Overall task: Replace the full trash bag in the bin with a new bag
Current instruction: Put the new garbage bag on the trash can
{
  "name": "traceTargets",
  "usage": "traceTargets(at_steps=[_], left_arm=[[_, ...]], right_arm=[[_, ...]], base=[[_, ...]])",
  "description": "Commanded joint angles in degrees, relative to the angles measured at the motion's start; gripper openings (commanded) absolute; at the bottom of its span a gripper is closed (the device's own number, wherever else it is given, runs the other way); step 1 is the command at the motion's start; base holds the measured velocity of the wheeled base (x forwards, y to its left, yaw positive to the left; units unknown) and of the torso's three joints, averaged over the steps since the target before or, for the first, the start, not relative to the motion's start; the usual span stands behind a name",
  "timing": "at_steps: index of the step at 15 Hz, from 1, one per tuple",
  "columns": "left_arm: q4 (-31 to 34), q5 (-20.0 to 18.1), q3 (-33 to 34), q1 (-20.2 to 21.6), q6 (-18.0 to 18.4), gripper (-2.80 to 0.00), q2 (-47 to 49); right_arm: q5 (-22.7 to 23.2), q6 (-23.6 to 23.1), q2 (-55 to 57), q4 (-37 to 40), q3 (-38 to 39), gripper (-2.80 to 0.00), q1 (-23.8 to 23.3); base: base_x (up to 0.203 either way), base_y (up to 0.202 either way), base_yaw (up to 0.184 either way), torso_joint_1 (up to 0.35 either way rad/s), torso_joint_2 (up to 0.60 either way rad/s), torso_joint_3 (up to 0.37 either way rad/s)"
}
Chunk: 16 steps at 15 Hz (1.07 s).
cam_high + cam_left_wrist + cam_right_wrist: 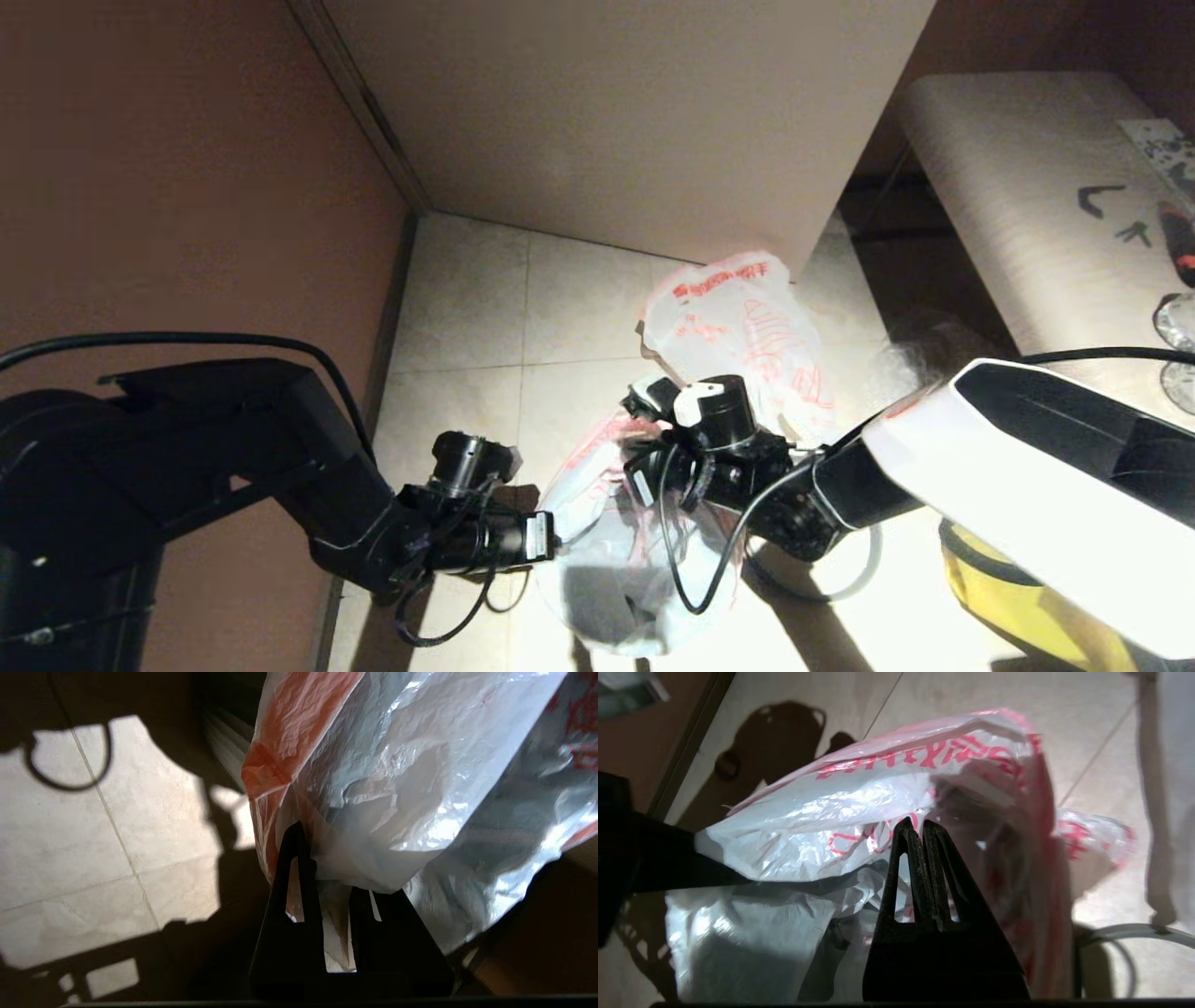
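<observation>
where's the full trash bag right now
In the head view the full trash bag sits on the tiled floor right of centre, against the pale cabinet, just beyond the right gripper.

- Open tiled floor (523, 308) at 11 o'clock of the new bag (597, 504): free passage.
- Full trash bag (747, 327) at 1 o'clock, near the new bag, stands against the cabinet (635, 121).
- Left gripper (327, 886) at 9 o'clock and right gripper (920, 833) at 1 o'clock occupy those sides.
- Yellow bag (1018, 607) lies at 4 o'clock.
</observation>
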Motion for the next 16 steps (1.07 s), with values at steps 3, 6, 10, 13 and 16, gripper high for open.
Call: traceTargets(at_steps=[3, 6, 10, 13, 16], left_arm=[[-11.3, 2.9, 1.1, 2.4, -5.8, -2.8, 0.3], [-15.8, 3.7, 2.5, 6.5, -6.6, -2.8, 0.6], [-15.9, 3.8, 3.4, 6.5, -6.4, -2.8, 0.6], [-16.0, 3.8, 4.0, 6.5, -6.2, -2.8, 0.8], [-16.0, 3.8, 4.0, 6.5, -5.1, -2.8, 1.6]], right_arm=[[-1.9, 1.1, -12.4, -0.8, 11.4, -2.8, -0.3], [-4.6, 1.2, -20.0, -4.9, 24.7, -2.8, -2.0], [-15.1, 1.1, -25.3, -6.8, 31.9, -2.8, -1.6], [-16.0, 0.7, -24.6, -5.7, 31.9, -2.8, -1.8], [-16.0, 0.0, -20.8, -6.0, 30.6, -2.8, -1.3]], base=[[0.0, 0.0, 0.0, 0.0, 0.0, 0.0], [0.0, 0.0, 0.0, 0.0, 0.0, 0.0], [0.0, 0.0, 0.0, 0.0, 0.0, 0.0], [0.0, 0.0, 0.0, 0.0, 0.0, 0.0], [0.0, 0.0, 0.0, 0.0, 0.0, 0.0]])
